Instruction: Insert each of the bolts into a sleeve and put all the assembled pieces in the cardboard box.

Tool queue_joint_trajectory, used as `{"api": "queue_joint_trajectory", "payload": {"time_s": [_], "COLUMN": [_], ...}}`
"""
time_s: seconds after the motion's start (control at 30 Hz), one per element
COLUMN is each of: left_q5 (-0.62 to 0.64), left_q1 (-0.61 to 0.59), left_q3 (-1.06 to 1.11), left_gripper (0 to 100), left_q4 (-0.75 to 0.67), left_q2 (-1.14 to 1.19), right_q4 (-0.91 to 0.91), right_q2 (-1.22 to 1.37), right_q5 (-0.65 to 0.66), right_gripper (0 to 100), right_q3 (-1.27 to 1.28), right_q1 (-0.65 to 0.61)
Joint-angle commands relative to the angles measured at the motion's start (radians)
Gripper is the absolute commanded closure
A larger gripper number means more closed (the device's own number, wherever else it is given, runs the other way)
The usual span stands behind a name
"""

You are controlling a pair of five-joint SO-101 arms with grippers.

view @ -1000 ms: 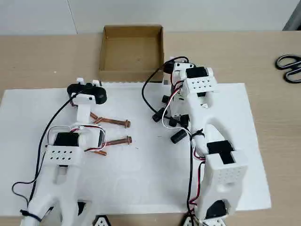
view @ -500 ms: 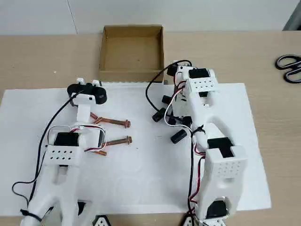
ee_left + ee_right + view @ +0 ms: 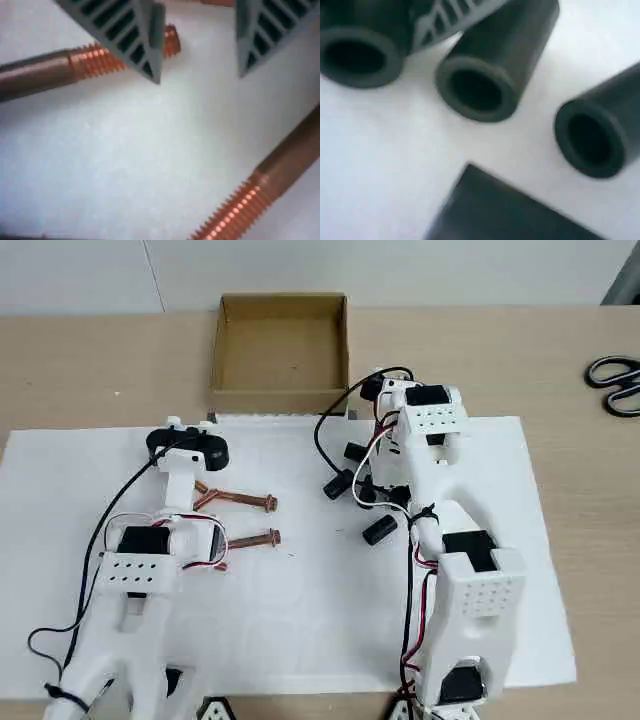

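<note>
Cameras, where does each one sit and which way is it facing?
High view: fixed overhead, looking down on box, left arm, right arm.
Left wrist view: on left arm, facing down at bolts; open pincer shows.
Right wrist view: on right arm, close over sleeves; one finger shows.
Shared: high view shows those bolts and sleeves too.

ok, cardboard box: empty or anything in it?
Empty. The cardboard box shows a bare floor; bolts and sleeves lie on the white sheet.

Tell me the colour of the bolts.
Copper; the bolts show best in the left wrist view.
</note>
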Motion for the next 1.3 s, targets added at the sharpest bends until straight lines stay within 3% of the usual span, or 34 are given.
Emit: {"api": "queue_joint_trajectory", "payload": {"time_s": [0.0,0.13,0.23,0.33,0.67,0.97,1.1,1.27], "left_q5": [0.000,0.000,0.000,0.003,0.101,0.353,0.545,0.632], "left_q1": [-0.005,-0.005,-0.006,-0.006,-0.006,-0.017,-0.017,-0.046], "left_q3": [-0.042,-0.153,-0.255,-0.360,-0.567,-1.082,-1.230,-1.262], "left_gripper": [90,90,94,100,97,97,98,98], "left_q4": [0.018,0.117,0.167,0.209,0.281,0.592,0.608,0.565], "left_q2": [-0.009,-0.009,-0.009,-0.008,0.092,0.537,0.664,0.784], "right_q4": [0.087,0.237,0.251,0.255,0.254,0.246,0.246,0.246], "right_q2": [-0.008,-0.008,-0.018,-0.097,-0.278,-0.381,-0.404,-0.430], "right_q5": [0.011,0.006,0.008,0.005,-0.014,-0.077,-0.077,-0.078], "right_gripper": [99.3,99.3,99.4,99.5,99.4,99.1,99.1,99.1], "right_q3": [-0.115,-0.287,-0.325,-0.318,-0.147,0.066,0.115,0.180], "right_q1": [0.004,0.004,0.012,0.018,0.101,0.196,0.228,0.271]}}
